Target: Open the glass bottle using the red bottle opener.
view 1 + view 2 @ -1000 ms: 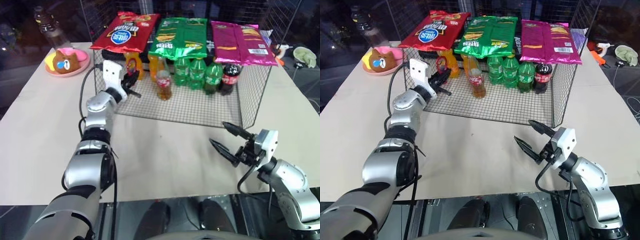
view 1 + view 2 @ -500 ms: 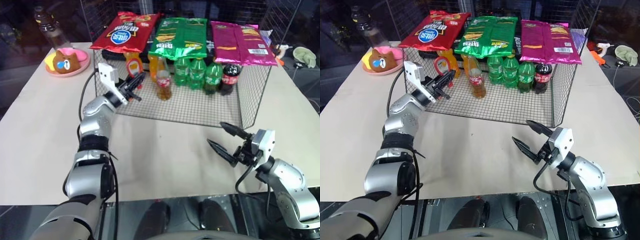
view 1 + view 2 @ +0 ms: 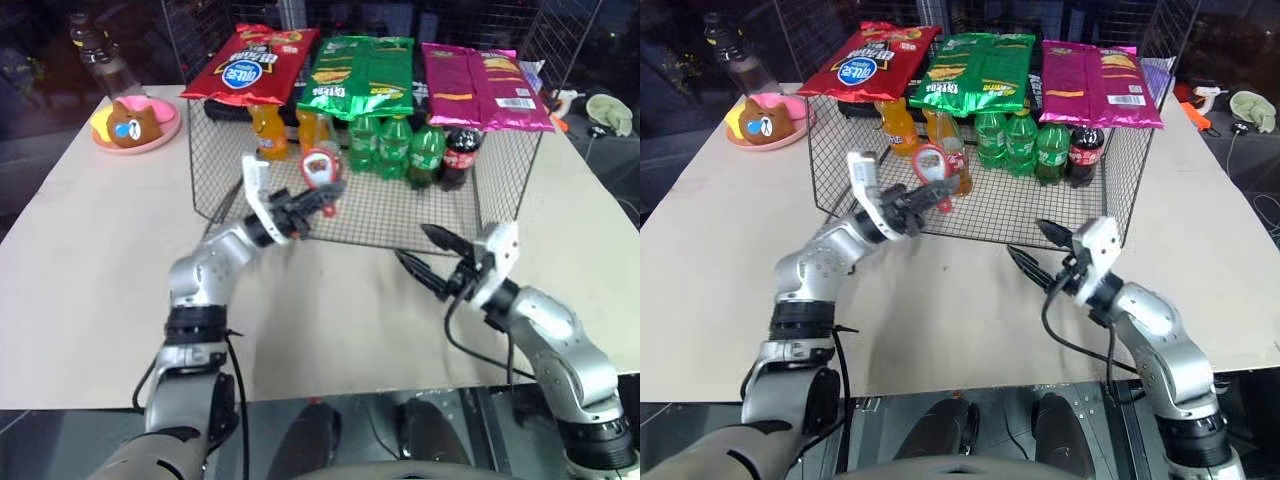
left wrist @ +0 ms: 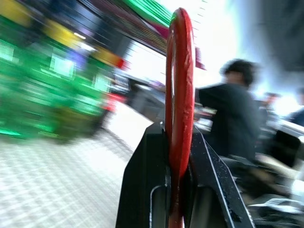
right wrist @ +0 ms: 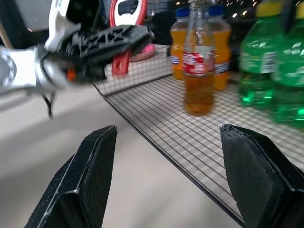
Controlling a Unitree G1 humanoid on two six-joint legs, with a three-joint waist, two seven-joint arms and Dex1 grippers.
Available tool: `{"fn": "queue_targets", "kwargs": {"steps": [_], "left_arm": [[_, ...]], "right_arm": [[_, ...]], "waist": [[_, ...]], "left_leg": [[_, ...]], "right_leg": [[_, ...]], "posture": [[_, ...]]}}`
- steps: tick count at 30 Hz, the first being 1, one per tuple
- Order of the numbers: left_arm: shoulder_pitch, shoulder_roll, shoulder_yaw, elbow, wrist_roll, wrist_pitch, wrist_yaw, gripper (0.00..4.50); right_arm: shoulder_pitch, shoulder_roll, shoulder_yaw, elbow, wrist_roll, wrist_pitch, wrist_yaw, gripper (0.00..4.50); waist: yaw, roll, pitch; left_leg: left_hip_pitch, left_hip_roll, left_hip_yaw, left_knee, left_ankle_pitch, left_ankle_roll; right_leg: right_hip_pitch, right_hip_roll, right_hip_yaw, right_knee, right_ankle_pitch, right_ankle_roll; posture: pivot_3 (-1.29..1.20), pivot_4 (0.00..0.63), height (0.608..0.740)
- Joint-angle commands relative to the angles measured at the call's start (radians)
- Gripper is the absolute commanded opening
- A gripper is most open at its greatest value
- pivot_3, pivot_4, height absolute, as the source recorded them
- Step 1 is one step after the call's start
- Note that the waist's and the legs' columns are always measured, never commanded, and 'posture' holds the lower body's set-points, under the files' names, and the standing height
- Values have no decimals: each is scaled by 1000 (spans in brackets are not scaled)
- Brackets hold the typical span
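Nearest to us, the right gripper [image 3: 428, 255] hangs over the bare table [image 3: 90, 240], just short of the front edge of the wire basket [image 3: 470, 215]. We find its two black fingers [image 5: 95, 171] standing well apart with nothing between them, pointing toward the basket.

Slightly farther on and to the left, the left gripper [image 3: 322, 196] reaches across toward the right, over the basket's front edge. We find its jaws clamped tight on the handle of the red bottle opener [image 3: 319, 166]; the rounded loop head rises clear above the fingers. In the left wrist view the opener [image 4: 180, 99] stands edge-on between the two black fingers.

Inside the basket, the glass bottle [image 5: 198, 66] stands upright on the wire floor, amber drink and red-and-white label visible. From the head views the raised opener partly covers it. The two are apart.

Behind it stand orange bottles [image 3: 264, 132], to its right green bottles [image 3: 395, 145] and a dark cola bottle [image 3: 460, 150]. Snack bags [image 3: 360, 70] lie across the basket's top. At the far left corner sits a pink plate [image 3: 150, 135] with a bear-shaped item.
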State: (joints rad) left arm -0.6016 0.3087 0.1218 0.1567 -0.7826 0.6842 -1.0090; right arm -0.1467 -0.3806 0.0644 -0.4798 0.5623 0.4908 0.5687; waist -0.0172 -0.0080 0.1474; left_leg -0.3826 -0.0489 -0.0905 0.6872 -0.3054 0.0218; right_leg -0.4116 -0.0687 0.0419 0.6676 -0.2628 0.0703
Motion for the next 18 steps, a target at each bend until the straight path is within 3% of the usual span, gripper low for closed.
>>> {"fn": "queue_targets", "kwargs": {"steps": [1, 10, 18], "left_arm": [[13, -1, -31, -77, -41, 56, -31, 18], [26, -3, -73, -109, -59, 117, -78, 18], [46, -18, -97, -127, -57, 118, -81, 18]], "right_arm": [[-60, -21, 19, -45, 95, 174, -15, 3501], [-212, 17, 15, -35, 268, 419, -52, 3501], [-262, 71, 4, -1, 342, 500, -91, 3501]], "waist": [[0, 0, 0], [-1, 0, 0], [-1, 0, 0]], "left_leg": [[0, 0, 0, 0, 0, 0], [0, 0, 0, 0, 0, 0], [0, 0, 0, 0, 0, 0]], "right_leg": [[0, 0, 0, 0, 0, 0], [0, 0, 0, 0, 0, 0], [0, -1, 0, 0, 0, 0]], "posture": [[0, 150, 740], [0, 150, 740], [0, 150, 740]]}}
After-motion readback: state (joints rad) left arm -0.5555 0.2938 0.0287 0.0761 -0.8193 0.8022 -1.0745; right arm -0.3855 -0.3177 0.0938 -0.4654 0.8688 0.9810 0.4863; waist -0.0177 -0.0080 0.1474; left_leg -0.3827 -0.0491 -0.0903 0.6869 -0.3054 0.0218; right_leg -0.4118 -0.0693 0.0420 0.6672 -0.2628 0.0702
